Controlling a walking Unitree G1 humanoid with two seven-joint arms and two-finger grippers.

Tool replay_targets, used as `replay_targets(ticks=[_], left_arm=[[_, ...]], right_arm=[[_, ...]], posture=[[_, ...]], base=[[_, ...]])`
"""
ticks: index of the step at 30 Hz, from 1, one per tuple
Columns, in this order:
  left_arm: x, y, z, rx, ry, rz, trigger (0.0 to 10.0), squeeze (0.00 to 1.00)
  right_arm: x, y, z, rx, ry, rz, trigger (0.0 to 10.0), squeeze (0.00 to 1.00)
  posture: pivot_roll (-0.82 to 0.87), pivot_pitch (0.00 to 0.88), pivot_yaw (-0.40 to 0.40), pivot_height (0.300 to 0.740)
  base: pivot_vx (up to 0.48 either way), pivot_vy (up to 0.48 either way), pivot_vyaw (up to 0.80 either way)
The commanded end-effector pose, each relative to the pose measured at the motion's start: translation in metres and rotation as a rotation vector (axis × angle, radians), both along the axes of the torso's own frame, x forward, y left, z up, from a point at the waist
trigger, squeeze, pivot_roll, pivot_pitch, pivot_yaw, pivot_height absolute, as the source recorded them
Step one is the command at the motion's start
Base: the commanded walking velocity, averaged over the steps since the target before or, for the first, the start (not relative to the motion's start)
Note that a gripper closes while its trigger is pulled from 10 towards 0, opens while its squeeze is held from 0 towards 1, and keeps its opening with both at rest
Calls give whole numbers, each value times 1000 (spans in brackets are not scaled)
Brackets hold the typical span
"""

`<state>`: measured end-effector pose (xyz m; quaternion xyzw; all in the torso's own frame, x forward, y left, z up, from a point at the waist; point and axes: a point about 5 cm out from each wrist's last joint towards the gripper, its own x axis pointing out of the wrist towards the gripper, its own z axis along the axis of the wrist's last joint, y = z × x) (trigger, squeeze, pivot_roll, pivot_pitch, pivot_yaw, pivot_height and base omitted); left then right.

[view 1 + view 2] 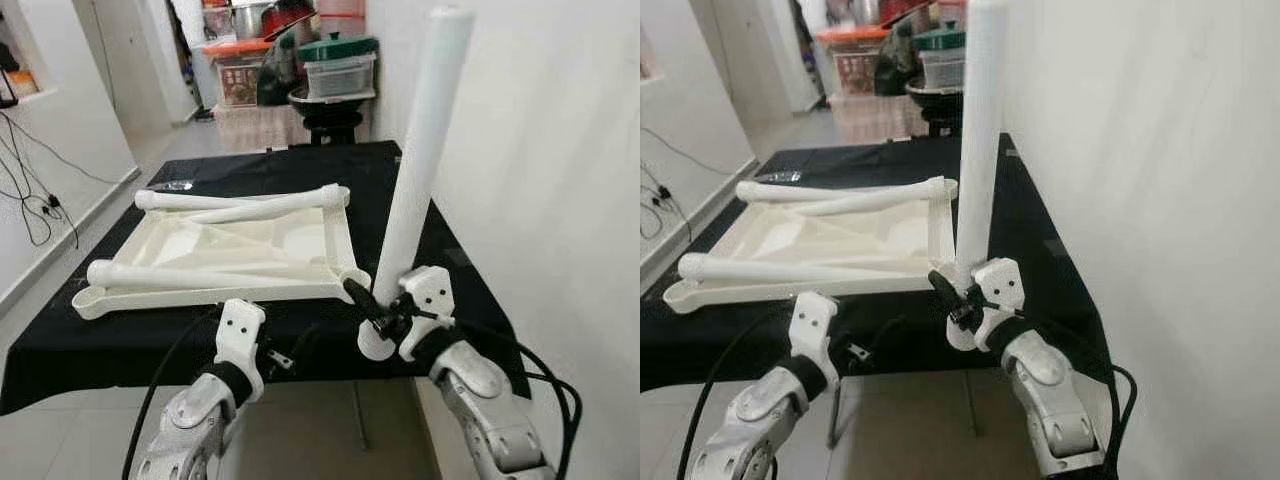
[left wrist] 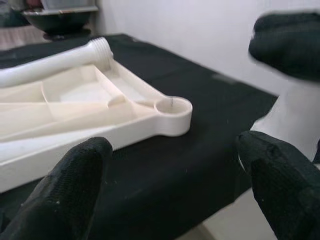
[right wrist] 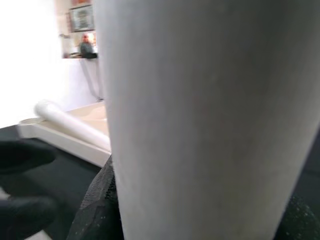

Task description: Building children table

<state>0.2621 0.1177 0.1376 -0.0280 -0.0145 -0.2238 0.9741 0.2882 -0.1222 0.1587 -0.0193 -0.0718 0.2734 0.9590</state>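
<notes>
Currently right gripper [image 1: 385,318] is clamped on a white table leg [image 1: 420,150], holding it roughly upright, tilted slightly, at the near right edge of the black-covered table [image 1: 60,345]. Left gripper [image 2: 175,200] has fingers spread, holding nothing, near the front edge. White tabletop frame [image 1: 230,255] lies flat on the cloth, three more legs [image 1: 190,272] resting across it.
</notes>
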Motion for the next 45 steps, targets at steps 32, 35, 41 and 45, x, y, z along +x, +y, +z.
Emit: replay_targets(ticks=[32,35,41,45], left_arm=[[-25,-7,0,99,51,-147,10000,0],[-29,-9,1,104,50,-178,10000,0],[-48,-20,4,121,52,-311,0,0],[-54,-23,5,127,58,-350,0,0]], right_arm=[[-3,1,44,-72,-52,438,10000,0],[-3,2,48,-135,-45,558,10000,0],[6,-4,57,-237,-11,706,10000,0],[12,-10,60,-239,17,753,10000,0]], posture=[[6,0,66,740],[8,0,66,740],[19,34,51,740],[22,48,47,740]], base=[[223,0,148],[0,0,0],[0,0,0],[0,0,0]])
